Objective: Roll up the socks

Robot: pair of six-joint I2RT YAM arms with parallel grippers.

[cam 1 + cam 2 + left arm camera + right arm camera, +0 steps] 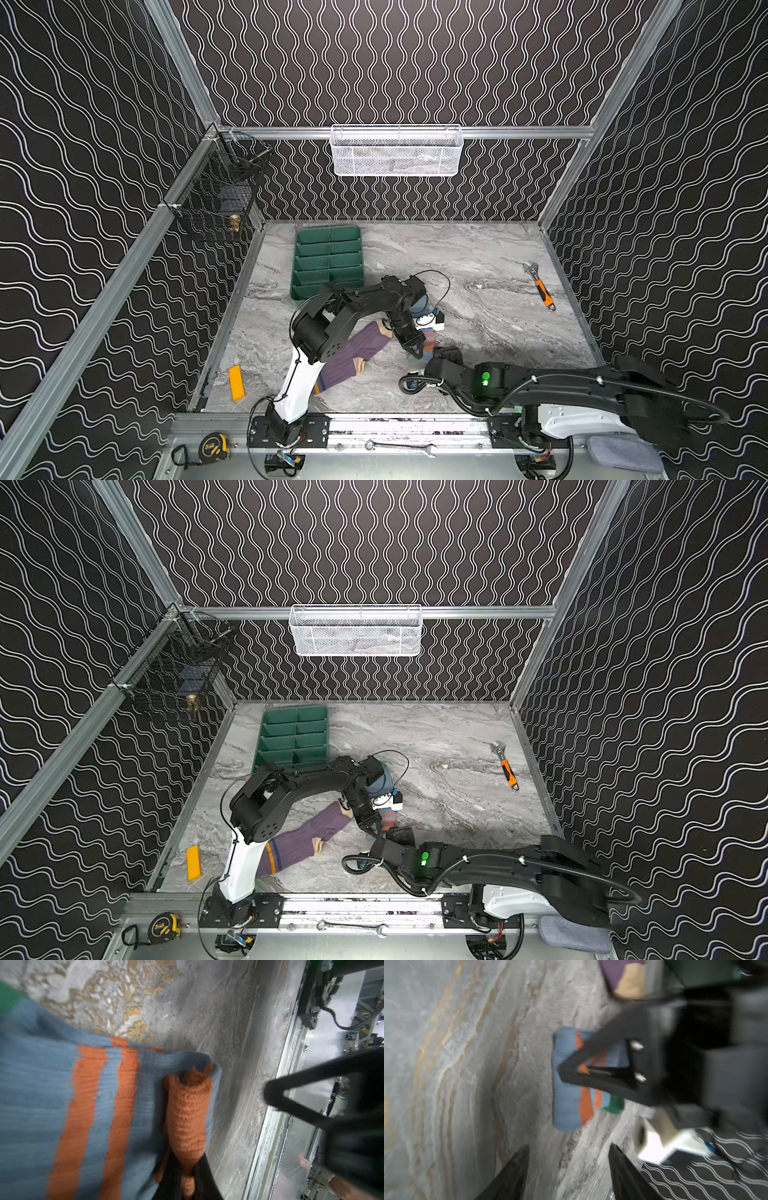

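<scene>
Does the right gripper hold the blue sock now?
No: the right gripper is open over the table, and the blue sock lies ahead of it.

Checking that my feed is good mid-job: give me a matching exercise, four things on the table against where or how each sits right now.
Things:
1. blue sock
2. purple sock
3. wrench
4. yellow block

Places or states:
A. near-left corner of the table
B. orange cuff pinched in the shut left gripper
C. far right, alone
D. lying stretched out, no gripper on it

Pairs: 1-B, 2-D, 3-C, 4-A
</scene>
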